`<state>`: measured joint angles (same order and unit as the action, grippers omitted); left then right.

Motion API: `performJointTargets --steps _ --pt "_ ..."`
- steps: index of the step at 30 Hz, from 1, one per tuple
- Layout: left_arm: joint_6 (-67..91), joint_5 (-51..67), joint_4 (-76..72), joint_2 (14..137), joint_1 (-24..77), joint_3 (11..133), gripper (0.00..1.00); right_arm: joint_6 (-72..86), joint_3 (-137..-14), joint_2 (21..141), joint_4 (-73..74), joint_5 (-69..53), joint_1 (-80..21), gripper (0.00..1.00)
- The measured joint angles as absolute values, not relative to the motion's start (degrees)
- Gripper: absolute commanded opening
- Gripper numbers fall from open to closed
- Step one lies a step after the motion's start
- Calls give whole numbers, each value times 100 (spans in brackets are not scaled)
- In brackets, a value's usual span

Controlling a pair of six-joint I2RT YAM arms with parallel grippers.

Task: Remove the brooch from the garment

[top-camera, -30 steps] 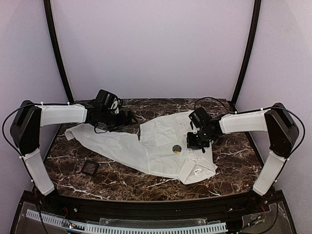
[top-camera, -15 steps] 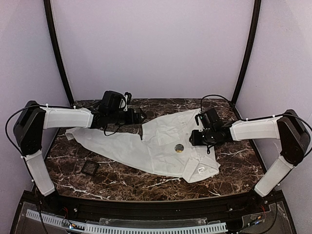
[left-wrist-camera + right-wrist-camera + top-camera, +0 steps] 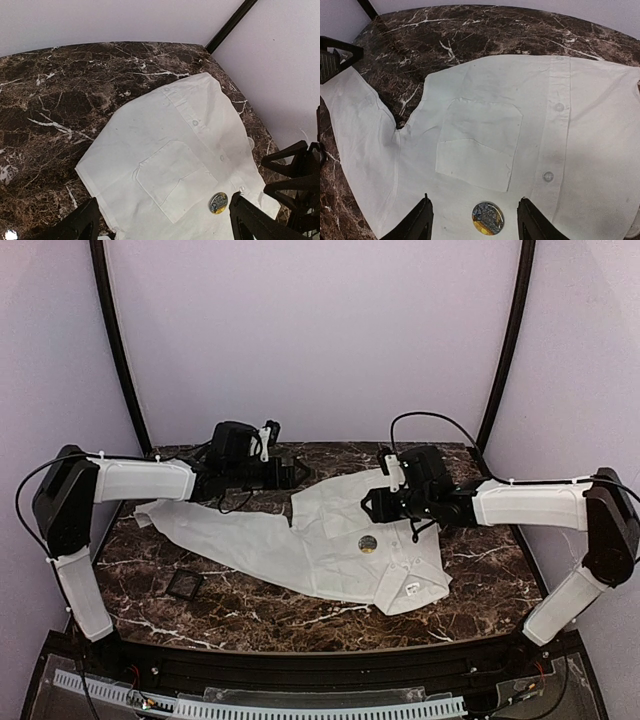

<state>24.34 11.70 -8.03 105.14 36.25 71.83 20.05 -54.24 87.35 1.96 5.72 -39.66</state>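
Though poised by brooch [image 3: 487, 218] with right fingers [image 3: 422, 222] apart and empty, grips nothing. Lies on shirt [image 3: 310, 540] beside pocket [image 3: 480, 145], unremoved. Left fingers [image 3: 80, 226] apart too, empty, just left of centre.

Brooch [image 3: 487, 218] face: dark and yellow printed design; too small and blurred to give any letters or numbers.
Collar tag [image 3: 408, 591] on the shirt [image 3: 320, 540]: a small pale patch seen from above; any lettering is too small to make out.
Legible text, brands, numbers, signs: none in any view.
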Motion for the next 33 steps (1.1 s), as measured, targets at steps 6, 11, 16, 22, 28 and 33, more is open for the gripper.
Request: performJointTargets --steps 6,11,16,22,28,33 --pt "2095 812 -517 10516 4047 7177 91 2021 -5424 9129 416 425 -4239 61" --pt "2051 746 -517 10516 4407 6960 91 2047 -5424 9365 679 567 -4436 59" --pt "2056 735 -604 10512 4517 6718 91 2115 -5413 9577 703 631 -4510 56" --pt "2143 698 -996 10508 4528 6333 91 2156 -5363 9937 550 875 -4565 55" --pt "2141 642 -1164 10377 4552 6147 91 2139 -5365 10197 537 1382 -4650 57" --pt "2117 495 -1247 10178 4567 5977 91 2130 -5369 10318 412 1634 -4703 57"
